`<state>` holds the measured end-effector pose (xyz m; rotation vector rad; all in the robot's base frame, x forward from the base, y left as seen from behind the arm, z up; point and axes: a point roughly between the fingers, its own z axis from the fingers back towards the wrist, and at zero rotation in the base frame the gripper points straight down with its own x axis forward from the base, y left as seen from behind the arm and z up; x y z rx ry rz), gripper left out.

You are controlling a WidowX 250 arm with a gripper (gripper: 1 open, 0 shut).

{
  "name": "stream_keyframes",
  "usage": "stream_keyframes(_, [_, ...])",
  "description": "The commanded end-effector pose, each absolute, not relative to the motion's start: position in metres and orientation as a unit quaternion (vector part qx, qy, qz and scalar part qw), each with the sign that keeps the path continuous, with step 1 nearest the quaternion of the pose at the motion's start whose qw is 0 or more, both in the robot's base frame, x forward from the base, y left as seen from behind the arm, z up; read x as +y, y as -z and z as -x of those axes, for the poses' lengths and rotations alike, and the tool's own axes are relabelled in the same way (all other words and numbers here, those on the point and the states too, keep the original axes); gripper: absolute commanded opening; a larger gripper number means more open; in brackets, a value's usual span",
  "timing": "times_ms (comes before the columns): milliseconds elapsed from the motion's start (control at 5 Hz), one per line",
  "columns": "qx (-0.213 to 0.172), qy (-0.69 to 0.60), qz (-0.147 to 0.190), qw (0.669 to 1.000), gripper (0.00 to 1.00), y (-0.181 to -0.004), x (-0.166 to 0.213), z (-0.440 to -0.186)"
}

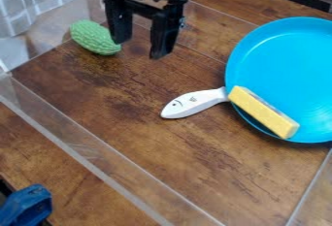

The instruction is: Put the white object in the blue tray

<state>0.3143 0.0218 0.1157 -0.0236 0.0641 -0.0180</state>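
Looking through the single camera view, I have the tool point(142, 49) hanging over the back of the wooden worktop point(116, 123), pointed straight down, its two dark fingers point(116, 34) spread wide with nothing between them. It sits just right of the green bumpy toy point(95, 37) and is not touching it, as far as I can tell.

The white object point(192, 103) lies flat on the worktop, well apart from the tool, nearer the camera and to the right. Its rounded end with the tiny dark dots points left; its narrow handle end runs right, up to the rim of the blue tray point(266, 50). I cannot tell whether the handle tip touches the rim or the yellow sponge block point(263, 112), which lies just beside it, partly on the tray's near edge.

My judgement is that the task is at its opening step: the approach, with no grasp made yet and the object outside the tray.

The next move calls for bringing the tool forward and right until it is over the middle of the white piece, turning the wrist so the fingers straddle its narrow width, then lowering close to the wood before closing. The piece is thin and low, so I would descend carefully. I would also stay clear of the sponge.

A blue thing point(23, 209) sits at the bottom left corner, outside the clear barrier point(78, 147).
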Motion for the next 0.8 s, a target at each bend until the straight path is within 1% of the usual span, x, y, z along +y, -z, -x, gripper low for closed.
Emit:
stream_keyframes(0, [0.011, 0.004, 0.01, 1.0, 1.0, -0.1227, 0.0268, -0.3179])
stream_keyframes(600, [0.006, -0.003, 0.006, 1.0, 1.0, -0.1199, 0.031, -0.3197])
